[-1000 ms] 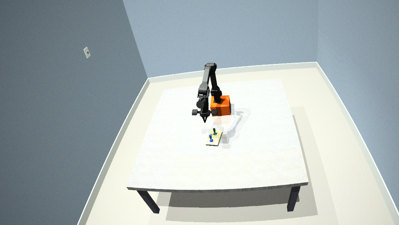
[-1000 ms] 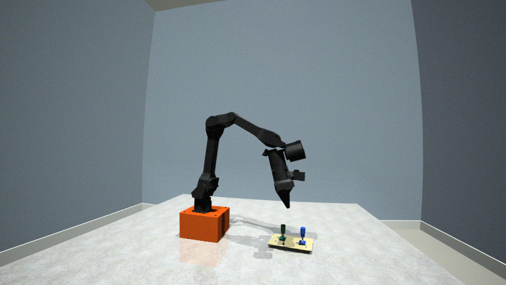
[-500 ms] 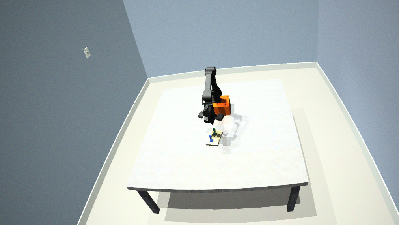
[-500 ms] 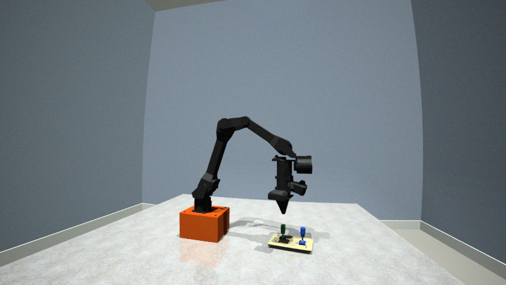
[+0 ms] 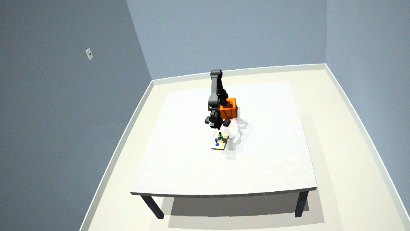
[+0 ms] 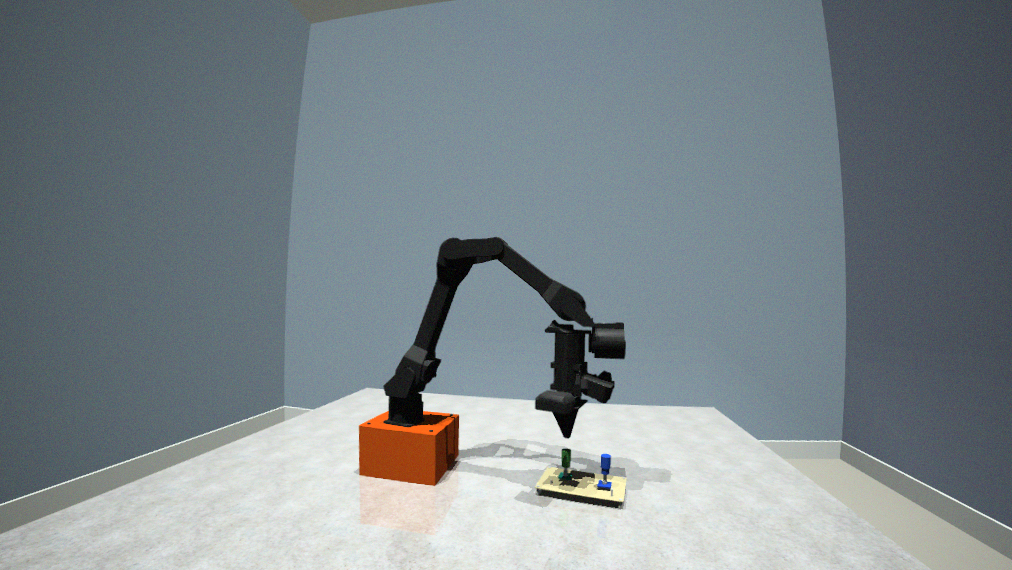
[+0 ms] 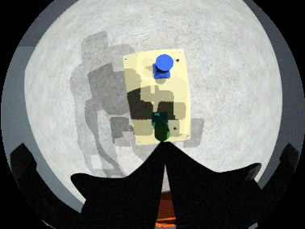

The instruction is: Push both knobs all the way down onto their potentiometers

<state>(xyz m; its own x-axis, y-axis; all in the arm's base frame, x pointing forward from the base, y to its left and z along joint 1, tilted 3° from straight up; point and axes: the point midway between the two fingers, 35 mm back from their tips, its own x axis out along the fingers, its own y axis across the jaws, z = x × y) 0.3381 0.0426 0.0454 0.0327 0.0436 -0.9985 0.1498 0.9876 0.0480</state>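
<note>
With its tapered fingers together and nothing between them, the black gripper (image 5: 219, 128) (image 6: 566, 436) (image 7: 163, 142) points straight down. Just below the tips, apart from them: green knob (image 5: 220, 133) (image 6: 565, 458) (image 7: 162, 132), cylindrical, upright, above a dark teal potentiometer (image 6: 565, 477) (image 7: 160, 118). Under that, circuit board (image 5: 223, 146) (image 6: 582, 487) (image 7: 139, 85), pale yellow, flat, rectangular, on the mottled whitish table (image 5: 229, 174) (image 6: 283, 527) (image 7: 226, 81). Farther from the jaws, beyond the green one, blue knob (image 5: 216, 139) (image 6: 605, 463) (image 7: 165, 63), smooth cylinder, raised over a squarish blue potentiometer (image 5: 217, 144) (image 6: 604, 485) (image 7: 161, 72). Well apart from the jaws, boxy orange base (image 5: 233, 113) (image 6: 396, 456) (image 7: 165, 222). No readable writing.
</note>
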